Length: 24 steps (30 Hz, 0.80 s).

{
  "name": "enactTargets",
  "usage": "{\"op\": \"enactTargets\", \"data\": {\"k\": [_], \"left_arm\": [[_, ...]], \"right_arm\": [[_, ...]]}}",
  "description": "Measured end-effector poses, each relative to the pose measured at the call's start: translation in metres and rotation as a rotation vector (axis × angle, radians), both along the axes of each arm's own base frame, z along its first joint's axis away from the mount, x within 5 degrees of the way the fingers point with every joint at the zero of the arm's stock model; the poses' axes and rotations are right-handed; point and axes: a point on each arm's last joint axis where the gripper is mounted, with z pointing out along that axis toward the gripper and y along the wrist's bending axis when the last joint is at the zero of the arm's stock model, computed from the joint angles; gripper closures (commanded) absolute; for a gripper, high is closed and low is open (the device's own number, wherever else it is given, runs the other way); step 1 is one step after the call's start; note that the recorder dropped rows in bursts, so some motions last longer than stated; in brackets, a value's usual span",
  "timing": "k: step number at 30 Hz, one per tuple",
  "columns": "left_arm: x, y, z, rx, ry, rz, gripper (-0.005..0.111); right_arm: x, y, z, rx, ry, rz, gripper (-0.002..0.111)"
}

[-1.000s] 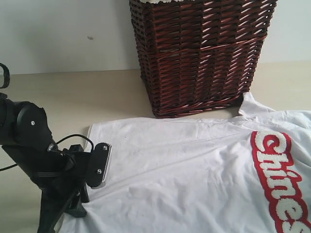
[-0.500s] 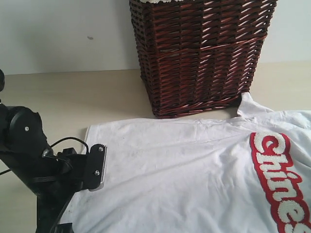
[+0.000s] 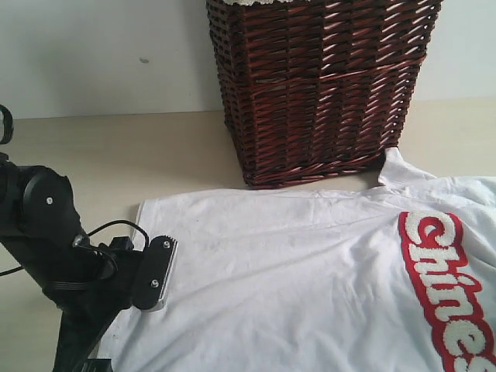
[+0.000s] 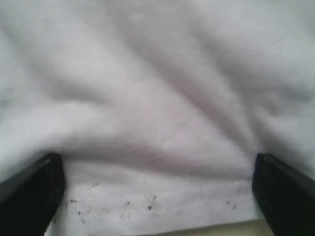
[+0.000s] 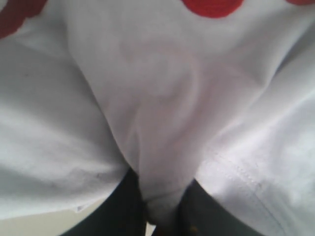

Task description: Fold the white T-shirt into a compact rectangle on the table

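Observation:
The white T-shirt [image 3: 310, 271] lies spread on the table [image 3: 116, 155], its red-outlined lettering [image 3: 449, 287] at the right. My left gripper [image 4: 157, 174] is open over the shirt's left hem. Its dark fingers [image 4: 32, 189] stand far apart, with the speckled hem [image 4: 157, 201] lying flat between them, held by neither. In the exterior view the left arm is at the lower left, one finger [image 3: 155, 273] resting at the shirt's edge. My right gripper [image 5: 162, 201] is shut on a pinched fold of the white T-shirt [image 5: 157, 123]. It is outside the exterior view.
A tall dark brown wicker basket [image 3: 318, 85] stands behind the shirt, touching its far edge. Bare beige table stretches to the left of the basket, up to a pale wall [image 3: 101, 54]. A black cable [image 3: 116, 225] loops off the left arm.
My left gripper has opened and let go of the shirt's left hem, which now lies flat. The left arm shifted slightly down. The right gripper's hold is unchanged.

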Motion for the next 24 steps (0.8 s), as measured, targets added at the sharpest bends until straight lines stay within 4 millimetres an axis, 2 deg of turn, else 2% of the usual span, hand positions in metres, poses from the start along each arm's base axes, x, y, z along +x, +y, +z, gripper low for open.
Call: {"op": "enactTargets", "data": {"k": [2,4,9,13,14,24], "left_arm": [[0.0004,-0.0005,-0.0007,-0.002,0.0,-0.012,0.011],[0.0002,-0.0005,-0.0006,-0.004,0.0,-0.022,0.025],[0.0007,-0.0013,-0.0003,-0.01,-0.002,-0.028,0.066],[0.0003,-0.0018,-0.0006,-0.014,0.004,-0.023,0.094],[0.0001,-0.0018,-0.0006,-0.015,0.006,-0.022,0.106],[-0.0003,-0.0026,-0.0005,-0.009,0.039,0.128,0.107]], "right_arm": [[0.0,0.0,0.0,0.0,0.0,0.0,0.108],[0.0,0.0,0.0,0.0,0.0,0.0,0.108],[0.0,0.0,0.0,0.0,0.0,0.0,0.108],[0.0,0.0,0.0,0.0,0.0,0.0,0.108],[0.0,0.0,0.0,0.0,0.0,0.0,0.108],[0.0,0.0,0.0,0.0,0.0,0.0,0.108]]}}
